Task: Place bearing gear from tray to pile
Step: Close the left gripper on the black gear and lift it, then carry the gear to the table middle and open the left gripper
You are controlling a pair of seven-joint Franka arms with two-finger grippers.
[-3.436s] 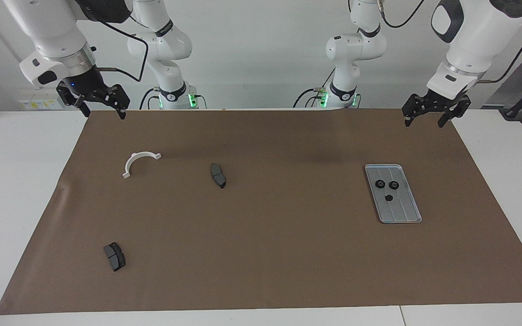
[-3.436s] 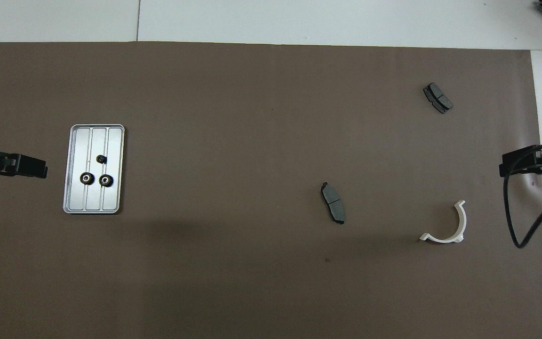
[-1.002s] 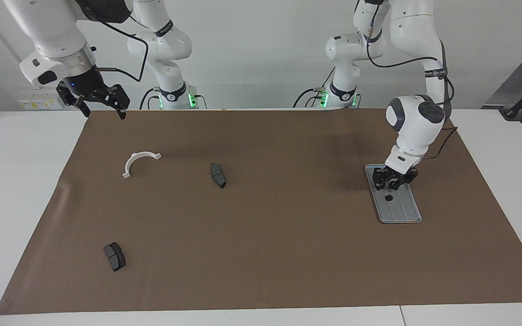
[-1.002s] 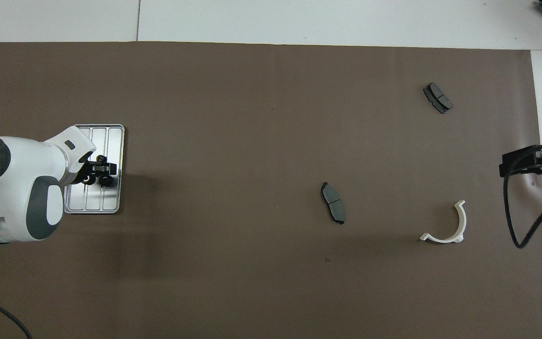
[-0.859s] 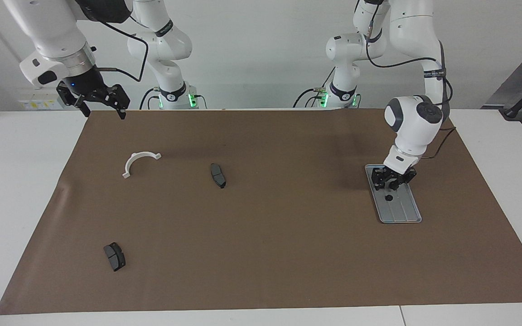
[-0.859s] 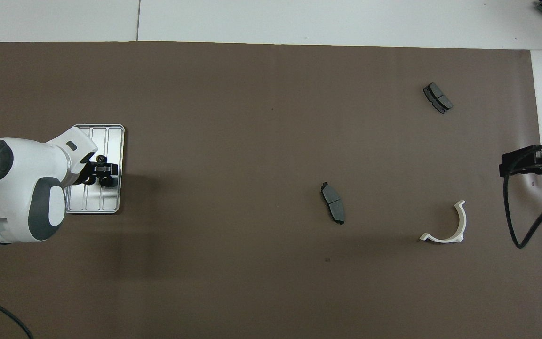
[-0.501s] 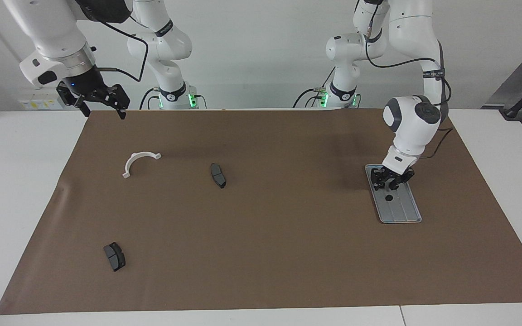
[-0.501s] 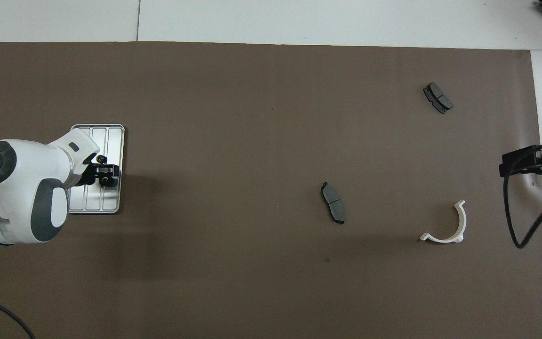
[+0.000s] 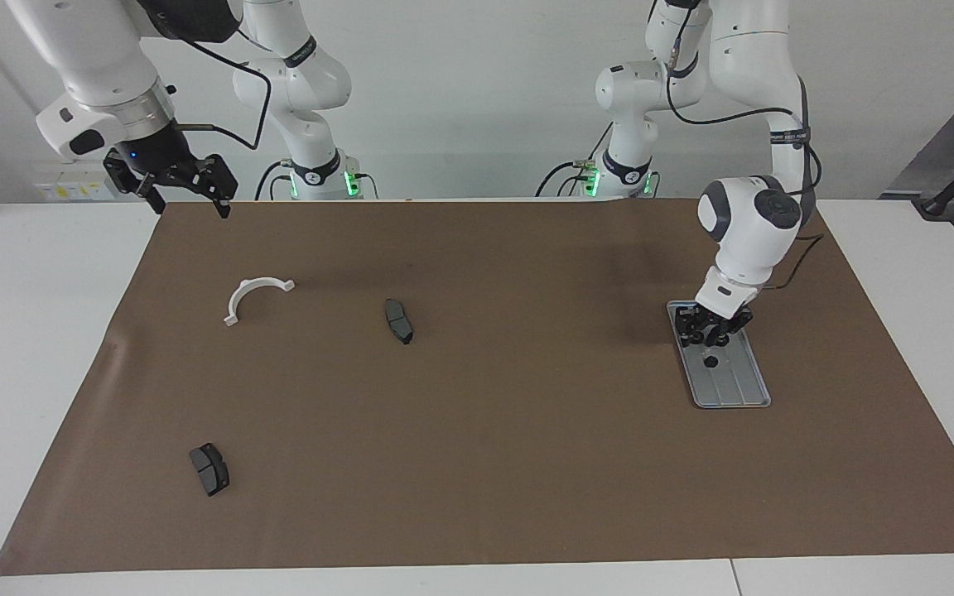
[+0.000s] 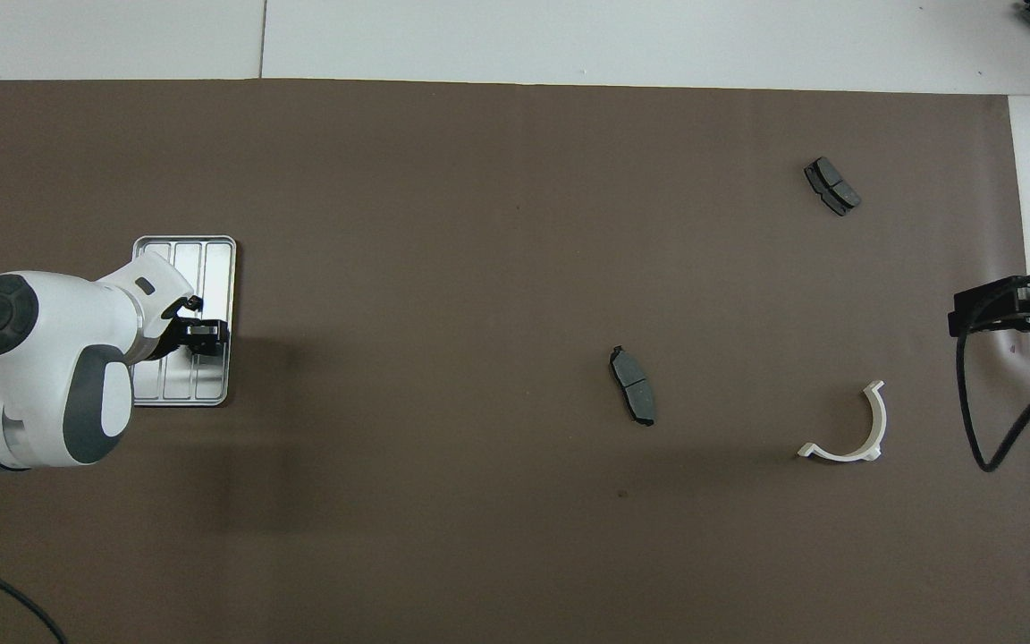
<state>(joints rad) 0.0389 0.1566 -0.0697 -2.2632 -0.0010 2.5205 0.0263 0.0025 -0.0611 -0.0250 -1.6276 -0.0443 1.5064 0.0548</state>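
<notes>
Left gripper (image 9: 710, 333) lowered into the tray (image 9: 742, 389) at the left arm's end of the table

Fingers are seen about half open and closing over the part of the tray nearer the robots, where the gears were lying, but whether a bearing gear is clamped between them cannot be told, since the spot is hidden by the gripper in both views. One small black gear (image 9: 710, 362) is seen lying free in the tray, just farther from the robots than the gripper. The tray is set flat on the brown mat (image 9: 493, 430). The right gripper (image 9: 187, 199) is held waiting above the mat's corner at the right arm's end, its fingers spread apart. A white curved bracket (image 9: 253, 295) and two dark brake pads (image 9: 398, 320) (image 9: 209, 468) are scattered on the mat, well apart from the tray
</notes>
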